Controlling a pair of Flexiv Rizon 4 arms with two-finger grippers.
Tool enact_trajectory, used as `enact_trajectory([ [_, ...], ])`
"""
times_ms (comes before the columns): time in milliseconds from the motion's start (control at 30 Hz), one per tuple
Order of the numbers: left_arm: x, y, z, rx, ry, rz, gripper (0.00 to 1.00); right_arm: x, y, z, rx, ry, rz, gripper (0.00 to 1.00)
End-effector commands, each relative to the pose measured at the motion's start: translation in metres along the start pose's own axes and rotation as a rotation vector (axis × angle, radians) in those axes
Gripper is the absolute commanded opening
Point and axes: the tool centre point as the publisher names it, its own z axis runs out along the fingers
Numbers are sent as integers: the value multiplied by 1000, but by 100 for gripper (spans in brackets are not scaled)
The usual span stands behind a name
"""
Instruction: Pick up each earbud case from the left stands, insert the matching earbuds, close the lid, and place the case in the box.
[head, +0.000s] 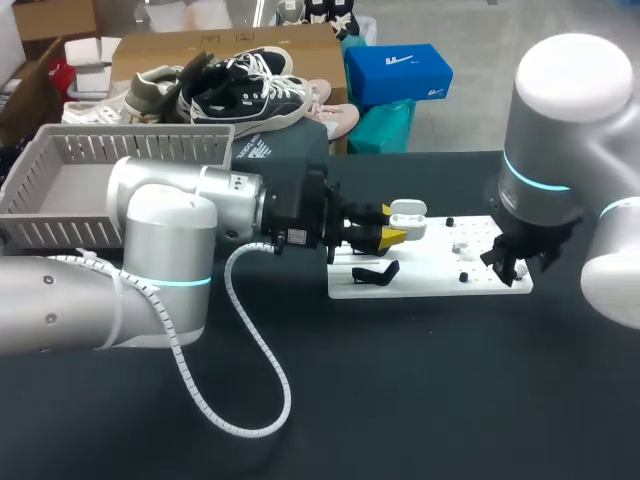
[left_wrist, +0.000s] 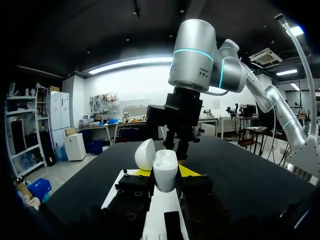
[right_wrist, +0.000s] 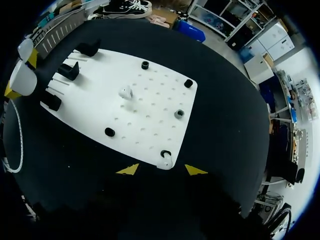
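On the black tabletop (head: 420, 400): white perforated board (right_wrist: 145, 115) mid-table, grey slatted box (head: 150, 150) at the far left corner.

Left claw (head: 392, 224) sits over the board's left end, clenched on the white earbud case (left_wrist: 165, 172). The yellow tips press it from both sides. Lid (left_wrist: 145, 154) is swung open. Case is held over the board, well apart from the box.

Three black stands (right_wrist: 68, 71) run in a row along the board's left edge, near the held case.

Right claw (right_wrist: 161, 170) hangs over the board's right end, released, tips well apart. One white earbud (right_wrist: 165, 161) sits in a black ring socket at the board's edge, just ahead of the gap between the tips. Can't see either tip touching it. A second white earbud (right_wrist: 125, 92) lies near the board's middle. More black ring sockets (right_wrist: 179, 114) are scattered over the board.

White spiral cable (head: 250, 400) loops from the left arm down onto the tabletop.

Writing: small sticker (head: 297, 238) on the left arm's wrist block, print too small to read.
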Motion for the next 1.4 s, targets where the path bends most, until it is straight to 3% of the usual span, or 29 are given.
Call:
enact_trajectory([
  [33, 0, -1, 0, -6, -1, 1, 0, -1, 0, 2, 2, 7, 4, 46],
  [1400, 0, -1, 0, -6, -1, 1, 0, -4, -3, 15, 4, 23, 6, 33],
])
